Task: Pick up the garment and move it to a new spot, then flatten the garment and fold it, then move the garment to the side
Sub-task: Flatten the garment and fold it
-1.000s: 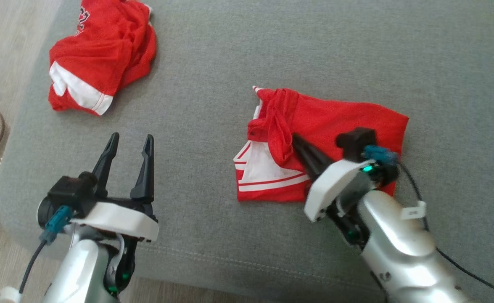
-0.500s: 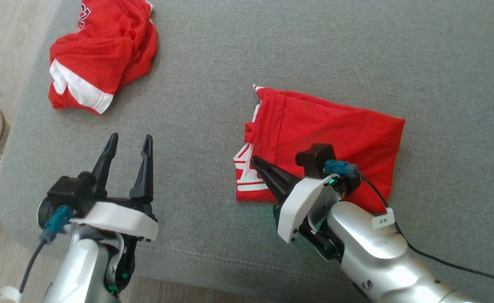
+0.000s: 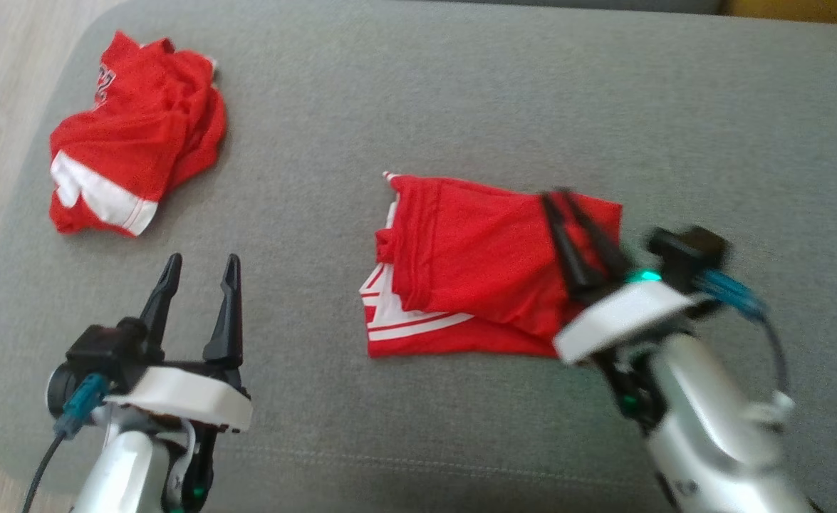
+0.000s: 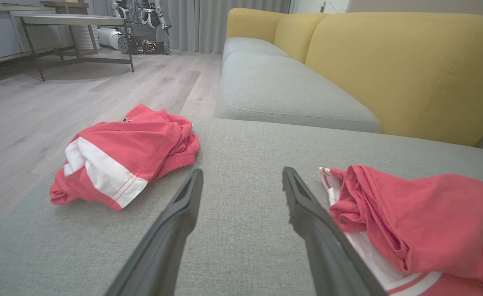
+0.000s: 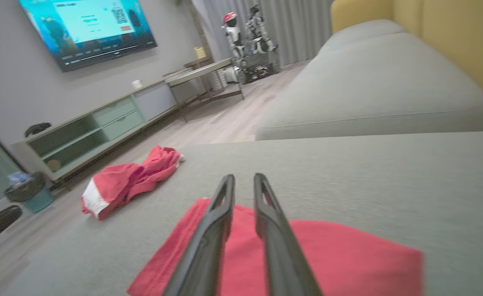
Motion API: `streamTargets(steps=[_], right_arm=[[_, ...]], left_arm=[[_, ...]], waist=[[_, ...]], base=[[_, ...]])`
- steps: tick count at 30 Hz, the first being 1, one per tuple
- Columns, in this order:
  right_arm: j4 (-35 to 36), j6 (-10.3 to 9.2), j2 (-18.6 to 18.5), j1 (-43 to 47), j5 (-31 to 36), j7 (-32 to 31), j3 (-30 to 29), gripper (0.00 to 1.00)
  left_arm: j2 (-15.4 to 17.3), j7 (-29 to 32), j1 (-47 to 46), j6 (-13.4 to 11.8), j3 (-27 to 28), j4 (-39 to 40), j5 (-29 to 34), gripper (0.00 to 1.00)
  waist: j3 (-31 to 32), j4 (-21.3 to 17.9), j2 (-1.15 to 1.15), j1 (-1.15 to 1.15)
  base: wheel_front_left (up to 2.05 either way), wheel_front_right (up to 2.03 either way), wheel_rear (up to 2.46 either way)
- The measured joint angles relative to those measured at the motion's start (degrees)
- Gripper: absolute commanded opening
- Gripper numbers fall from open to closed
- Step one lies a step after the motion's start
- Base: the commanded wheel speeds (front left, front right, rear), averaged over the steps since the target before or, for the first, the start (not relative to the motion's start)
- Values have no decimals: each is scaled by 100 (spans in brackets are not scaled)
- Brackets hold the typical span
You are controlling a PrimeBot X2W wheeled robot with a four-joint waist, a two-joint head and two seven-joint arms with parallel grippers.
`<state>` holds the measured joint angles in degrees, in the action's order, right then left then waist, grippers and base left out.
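Folded garment [image 3: 475, 263] mid cushion [image 3: 461, 92], right gripper [image 3: 559, 197] over its right edge
Right jaws barely apart, empty; left gripper [image 3: 202, 261] jaws wide apart

Living room with a grey sofa [image 4: 266, 82] on a pale wood floor [image 4: 81, 94].
Yellow back cushions [image 4: 389, 61] line the seat; grey curtains [image 4: 216, 20] hang beyond a metal-legged table [image 4: 60, 19], and 1 screen [image 5: 85, 28] glows on the grey wall [image 5: 11, 94] above a long low cabinet [image 5: 101, 123].
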<state>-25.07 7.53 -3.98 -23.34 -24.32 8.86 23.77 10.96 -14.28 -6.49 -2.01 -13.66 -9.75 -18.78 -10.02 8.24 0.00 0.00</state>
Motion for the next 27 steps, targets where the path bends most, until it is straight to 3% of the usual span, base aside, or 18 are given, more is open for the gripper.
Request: streamTargets(steps=[6,10,19,27], right_arm=[[1157,0,29,982,753,-415,-1441,100],[1838,0,63,1492,1063,-695,-2002,100],[2880,0,129,2412,1399,-1183,-2459,100],[3328,0,143,3026,1486,-1481,-2605,100]], left_arm=[[100,48,64,-53,47,191,0,100],[167,142,181,-58,44,319,0,100],[320,330,545,-155,-31,481,26,100],[394,497,893,-207,-143,559,65,100]], waist=[[200,-202,0,0],[342,-282,0,0],[680,-398,0,0],[1007,-442,0,0]], base=[[0,0,0],[0,0,0],[0,0,0],[0,0,0]])
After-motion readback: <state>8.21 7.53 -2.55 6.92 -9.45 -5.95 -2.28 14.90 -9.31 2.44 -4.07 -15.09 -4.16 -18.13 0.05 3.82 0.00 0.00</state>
